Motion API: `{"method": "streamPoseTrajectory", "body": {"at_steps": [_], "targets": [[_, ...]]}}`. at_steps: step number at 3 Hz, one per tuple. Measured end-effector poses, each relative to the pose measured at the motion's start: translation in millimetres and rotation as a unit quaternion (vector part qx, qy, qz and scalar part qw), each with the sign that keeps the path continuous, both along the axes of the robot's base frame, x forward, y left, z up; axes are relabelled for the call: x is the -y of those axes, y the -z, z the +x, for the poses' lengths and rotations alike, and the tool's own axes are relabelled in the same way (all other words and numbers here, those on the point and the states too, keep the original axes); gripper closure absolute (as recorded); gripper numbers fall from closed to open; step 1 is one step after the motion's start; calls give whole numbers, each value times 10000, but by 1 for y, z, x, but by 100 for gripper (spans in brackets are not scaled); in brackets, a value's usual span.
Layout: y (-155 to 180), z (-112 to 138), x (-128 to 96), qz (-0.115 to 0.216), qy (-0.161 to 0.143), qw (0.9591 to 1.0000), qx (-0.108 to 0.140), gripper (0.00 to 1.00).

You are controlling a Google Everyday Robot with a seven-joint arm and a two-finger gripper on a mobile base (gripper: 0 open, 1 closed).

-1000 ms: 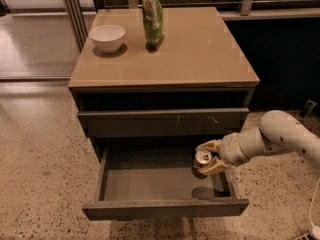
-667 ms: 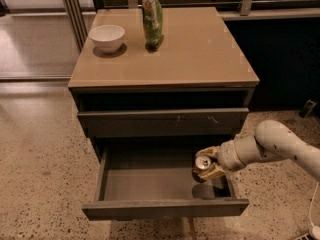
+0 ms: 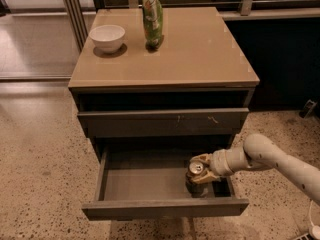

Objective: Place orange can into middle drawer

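Small orange-brown can [image 3: 194, 168], silver top, clamped in pale gripper [image 3: 200, 170], lower right, inside smooth grey open drawer [image 3: 140, 184].

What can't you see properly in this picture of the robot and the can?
All in the camera view:
- Bottom of the can: the gripper, closed round it inside the open drawer, and shadow hide whether it touches the drawer floor.
- Markings on the can: covered by the gripper.
- Rest of the arm: cut off by the right edge.
- Top of the bag: cut off by the top edge.
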State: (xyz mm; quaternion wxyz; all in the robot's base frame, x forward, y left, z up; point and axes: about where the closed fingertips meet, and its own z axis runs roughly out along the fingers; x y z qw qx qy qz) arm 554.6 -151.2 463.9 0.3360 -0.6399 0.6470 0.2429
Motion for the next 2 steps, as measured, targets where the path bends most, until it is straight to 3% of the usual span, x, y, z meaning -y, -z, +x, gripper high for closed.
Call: {"method": "streamPoseTrajectory", "body": {"at_steps": [2], "targets": [[37, 12, -11, 118, 47, 9998, -151, 100]]}}
